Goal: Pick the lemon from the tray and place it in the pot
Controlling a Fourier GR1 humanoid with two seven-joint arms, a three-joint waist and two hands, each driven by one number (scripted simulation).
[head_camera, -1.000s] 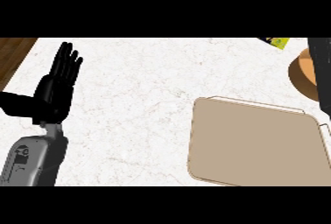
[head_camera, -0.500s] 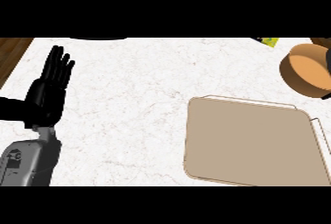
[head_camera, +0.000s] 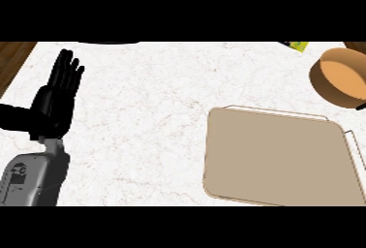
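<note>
lemon: you can't see it anywhere; only a yellow-green scrap (head_camera: 295, 45) at the top edge, unidentifiable.
handling: expect light, firm, rounded, slick peel; wrap around its middle.
flat beige tray (head_camera: 279, 160): bare.
brown round pot (head_camera: 342, 77): just beyond the tray, far right.
left hand (head_camera: 55, 99): released, fingers straight, resting at left.
right hand: out of view.

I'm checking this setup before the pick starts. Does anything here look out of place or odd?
Yes: the tray shows bare, with no lemon on it or anywhere on the counter. The pot sits at the right edge, partly cut off. Only the left hand shows, resting open at the left.
</note>
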